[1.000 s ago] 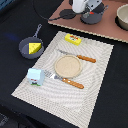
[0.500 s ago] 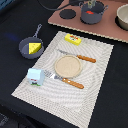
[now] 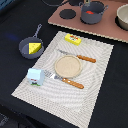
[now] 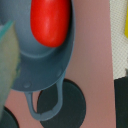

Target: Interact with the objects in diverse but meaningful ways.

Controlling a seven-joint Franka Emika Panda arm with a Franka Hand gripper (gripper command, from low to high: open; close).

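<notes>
A red elongated object lies inside a grey pot on the pink stove board. The wrist view looks straight down into that pot from close above. A blurred grey-green shape at that view's edge may be a finger; the gripper itself does not show clearly in either view. A dark grey frying pan holds the yellow cheese wedge. The yellow box and the milk carton stand on the striped placemat.
A wooden plate, a knife and a fork lie on the placemat. A cream-coloured bowl stands at the exterior view's right. Black burner discs mark the stove board.
The arm that hung over the grey pot has drawn back out of the exterior view's top edge. The pot with the red object now shows uncovered.
</notes>
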